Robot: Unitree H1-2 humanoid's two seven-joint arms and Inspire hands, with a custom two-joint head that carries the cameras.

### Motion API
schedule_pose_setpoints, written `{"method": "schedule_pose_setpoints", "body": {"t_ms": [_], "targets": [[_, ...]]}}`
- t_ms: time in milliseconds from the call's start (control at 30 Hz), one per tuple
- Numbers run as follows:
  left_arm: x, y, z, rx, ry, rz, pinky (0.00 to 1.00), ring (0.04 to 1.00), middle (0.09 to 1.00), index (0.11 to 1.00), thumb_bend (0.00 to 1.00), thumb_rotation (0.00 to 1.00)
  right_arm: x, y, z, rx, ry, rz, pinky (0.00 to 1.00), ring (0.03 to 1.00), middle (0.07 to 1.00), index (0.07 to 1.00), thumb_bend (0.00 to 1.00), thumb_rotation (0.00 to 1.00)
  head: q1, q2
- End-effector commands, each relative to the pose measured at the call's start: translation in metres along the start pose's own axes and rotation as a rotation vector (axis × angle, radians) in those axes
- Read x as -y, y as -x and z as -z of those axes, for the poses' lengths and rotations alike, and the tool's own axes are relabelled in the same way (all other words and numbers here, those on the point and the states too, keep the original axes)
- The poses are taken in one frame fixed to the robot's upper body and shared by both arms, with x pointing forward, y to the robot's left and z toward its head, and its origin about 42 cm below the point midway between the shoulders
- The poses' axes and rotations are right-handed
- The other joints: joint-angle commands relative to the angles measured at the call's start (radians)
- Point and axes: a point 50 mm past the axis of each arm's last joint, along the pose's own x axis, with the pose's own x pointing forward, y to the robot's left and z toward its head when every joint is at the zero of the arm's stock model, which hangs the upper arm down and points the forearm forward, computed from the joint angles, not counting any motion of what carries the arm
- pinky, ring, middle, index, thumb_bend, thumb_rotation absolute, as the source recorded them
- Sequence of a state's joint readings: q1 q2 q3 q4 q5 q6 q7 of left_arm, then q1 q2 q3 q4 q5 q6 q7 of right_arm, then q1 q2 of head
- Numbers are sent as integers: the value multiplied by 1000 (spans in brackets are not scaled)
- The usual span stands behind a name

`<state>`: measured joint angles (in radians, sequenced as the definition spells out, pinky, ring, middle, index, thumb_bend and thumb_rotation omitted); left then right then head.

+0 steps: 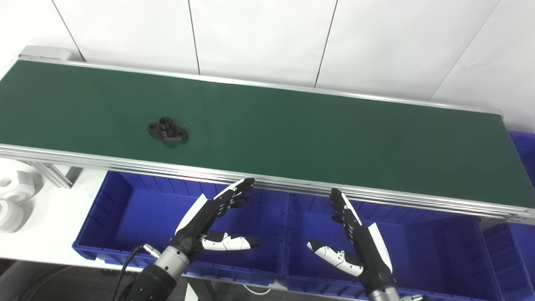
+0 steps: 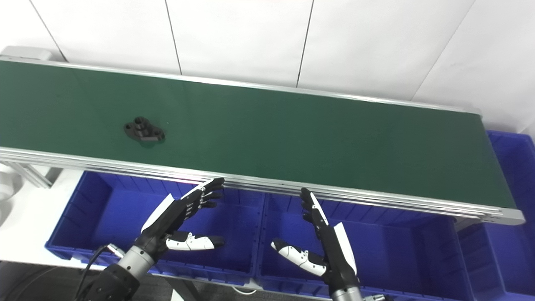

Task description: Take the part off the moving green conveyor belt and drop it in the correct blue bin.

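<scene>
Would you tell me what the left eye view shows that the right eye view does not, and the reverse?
Only the left eye view shows the white parts on the table at far left almost whole; the right eye view cuts them to a sliver. Only the right eye view shows more of the far-right blue bin past the belt's end. Both show the black part on the green conveyor belt, and the left hand and right hand open, holding nothing, above the two front blue bins.

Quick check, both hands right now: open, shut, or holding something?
Left hand: open, empty, over the left bin.
Right hand: open, empty, over the middle bin.
The part lies on the belt, untouched.
</scene>
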<state>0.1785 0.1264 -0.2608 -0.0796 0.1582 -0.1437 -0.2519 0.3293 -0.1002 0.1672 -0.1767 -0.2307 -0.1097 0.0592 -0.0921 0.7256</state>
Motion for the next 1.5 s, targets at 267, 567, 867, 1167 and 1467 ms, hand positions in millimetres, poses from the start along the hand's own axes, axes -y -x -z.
{"method": "schedule_pose_setpoints", "body": {"t_ms": [267, 567, 867, 1167, 1467], "targets": [[8, -7, 3, 70, 0, -7, 836, 881, 923, 910, 785, 312, 5, 1, 4, 77, 5, 47, 872, 939, 964, 970, 761, 459, 65, -109], [18, -5, 19, 72, 0, -1, 796, 878, 911, 896, 813, 296, 7, 4, 23, 34, 17, 21, 843, 949, 982, 965, 807, 439, 97, -222], [21, -11, 26, 77, -5, -2, 797, 861, 902, 888, 835, 271, 7, -2, 32, 57, 20, 35, 845, 942, 974, 961, 812, 410, 200, -279], [32, -23, 30, 87, -21, 0, 739, 825, 860, 854, 860, 254, 18, -1, 39, 87, -5, 41, 946, 993, 1000, 1000, 748, 415, 402, -322], [37, -29, 31, 99, -41, -14, 731, 813, 845, 843, 874, 235, 36, -21, -5, 326, 53, 124, 957, 999, 1000, 1000, 665, 381, 386, -312]]}}
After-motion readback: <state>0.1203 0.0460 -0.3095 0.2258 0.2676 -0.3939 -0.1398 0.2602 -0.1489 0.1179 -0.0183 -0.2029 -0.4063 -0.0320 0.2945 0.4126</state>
